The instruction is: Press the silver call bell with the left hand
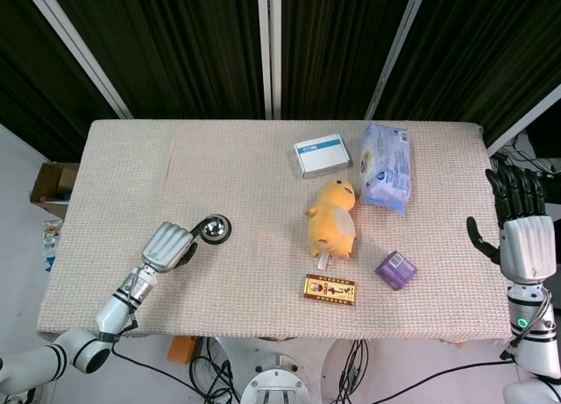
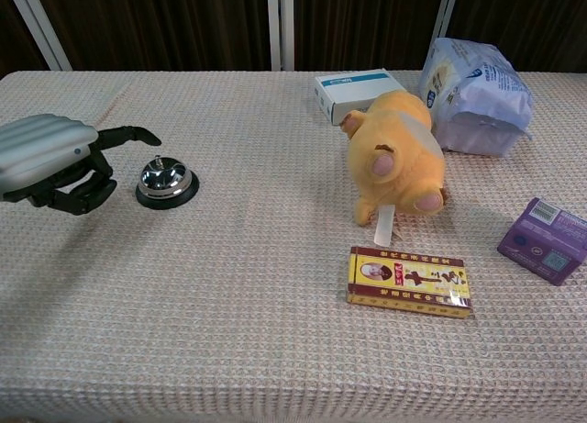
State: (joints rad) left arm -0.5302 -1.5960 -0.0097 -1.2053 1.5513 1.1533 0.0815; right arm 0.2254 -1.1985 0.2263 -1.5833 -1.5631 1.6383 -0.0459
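The silver call bell (image 1: 215, 229) (image 2: 166, 179), a shiny dome on a black base, stands on the left part of the table. My left hand (image 1: 171, 244) (image 2: 55, 161) is just left of it with its other fingers curled under and its index finger stretched toward the bell. The index fingertip ends a little short of the dome and is not touching it. My right hand (image 1: 521, 229) is raised off the table's right edge with its fingers spread and nothing in it. The chest view does not show the right hand.
A yellow plush toy (image 1: 332, 218) lies mid-table, with a red-and-gold box (image 1: 330, 289) in front of it. A purple box (image 1: 396, 269) sits to the right. At the back are a white box (image 1: 322, 154) and a blue-white packet (image 1: 386, 166). The woven tablecloth (image 1: 131, 176) covers the table.
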